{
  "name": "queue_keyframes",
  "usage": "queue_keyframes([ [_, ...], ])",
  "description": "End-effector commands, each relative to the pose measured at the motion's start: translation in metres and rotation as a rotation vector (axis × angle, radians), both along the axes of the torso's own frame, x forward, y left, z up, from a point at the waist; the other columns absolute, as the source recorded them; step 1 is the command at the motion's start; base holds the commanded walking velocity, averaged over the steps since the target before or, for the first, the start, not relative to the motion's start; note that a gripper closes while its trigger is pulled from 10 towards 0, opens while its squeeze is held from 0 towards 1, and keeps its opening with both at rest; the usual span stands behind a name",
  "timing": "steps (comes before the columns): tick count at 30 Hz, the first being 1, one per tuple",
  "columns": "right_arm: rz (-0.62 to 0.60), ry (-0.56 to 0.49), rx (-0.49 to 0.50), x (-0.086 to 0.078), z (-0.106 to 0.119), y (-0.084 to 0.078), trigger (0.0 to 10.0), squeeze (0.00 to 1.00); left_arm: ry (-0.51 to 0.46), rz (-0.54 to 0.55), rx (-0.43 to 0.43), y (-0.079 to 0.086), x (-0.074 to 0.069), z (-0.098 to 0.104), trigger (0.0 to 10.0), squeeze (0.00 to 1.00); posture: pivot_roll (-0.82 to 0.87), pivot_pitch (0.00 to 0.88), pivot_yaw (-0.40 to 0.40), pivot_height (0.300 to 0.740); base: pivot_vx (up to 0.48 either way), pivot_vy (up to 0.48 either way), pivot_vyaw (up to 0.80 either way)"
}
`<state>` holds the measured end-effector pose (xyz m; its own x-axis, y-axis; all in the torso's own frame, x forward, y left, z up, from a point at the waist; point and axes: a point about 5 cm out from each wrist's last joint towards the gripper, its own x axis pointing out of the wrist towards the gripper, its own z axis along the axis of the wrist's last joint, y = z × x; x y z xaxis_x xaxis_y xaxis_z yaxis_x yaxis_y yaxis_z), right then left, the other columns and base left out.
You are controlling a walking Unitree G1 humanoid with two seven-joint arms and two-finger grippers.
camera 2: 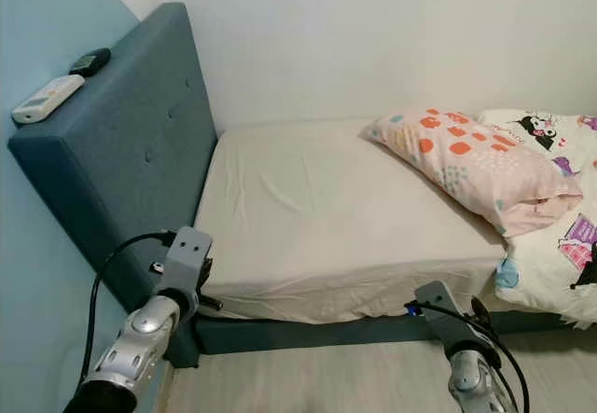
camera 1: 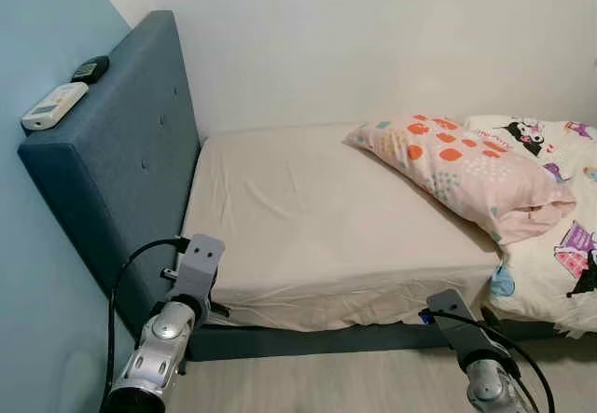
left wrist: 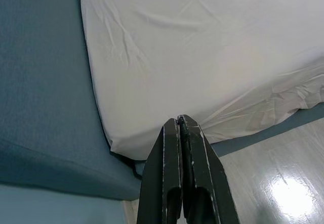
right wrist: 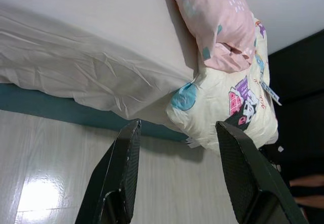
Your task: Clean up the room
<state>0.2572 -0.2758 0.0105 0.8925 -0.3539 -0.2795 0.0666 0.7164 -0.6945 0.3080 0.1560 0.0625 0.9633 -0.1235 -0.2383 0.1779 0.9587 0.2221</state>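
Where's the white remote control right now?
The white remote lies on top of the blue headboard at the robot's left in the head views, right beside a small dark device, above the bed.

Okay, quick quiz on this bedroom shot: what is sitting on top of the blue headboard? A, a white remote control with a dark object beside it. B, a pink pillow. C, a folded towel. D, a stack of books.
A: a white remote control lies on the top edge of the blue headboard, with a small dark object just beyond it; the pink pillow lies on the mattress.
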Motion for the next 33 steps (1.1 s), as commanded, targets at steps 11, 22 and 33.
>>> queue_keyframes([
  [11,-0.422,-0.160,0.662,0.040,0.030,0.014,10.0,0.00,0.024,0.020,0.005,0.004,-0.003,-0.007,10.0,0.00,0.07,0.048,0.029,0.740,0.000,0.000,0.00],
  [22,-0.014,-0.053,1.109,0.066,0.031,0.106,10.0,0.00,0.022,0.031,-0.015,-0.003,-0.002,-0.007,10.0,0.00,0.08,0.046,0.009,0.740,0.000,0.000,0.00],
  [33,0.137,0.118,0.743,0.025,-0.004,0.134,10.0,0.00,0.019,0.081,0.007,0.004,-0.012,-0.017,10.0,0.00,0.07,0.037,-0.008,0.740,0.000,0.000,0.00],
])
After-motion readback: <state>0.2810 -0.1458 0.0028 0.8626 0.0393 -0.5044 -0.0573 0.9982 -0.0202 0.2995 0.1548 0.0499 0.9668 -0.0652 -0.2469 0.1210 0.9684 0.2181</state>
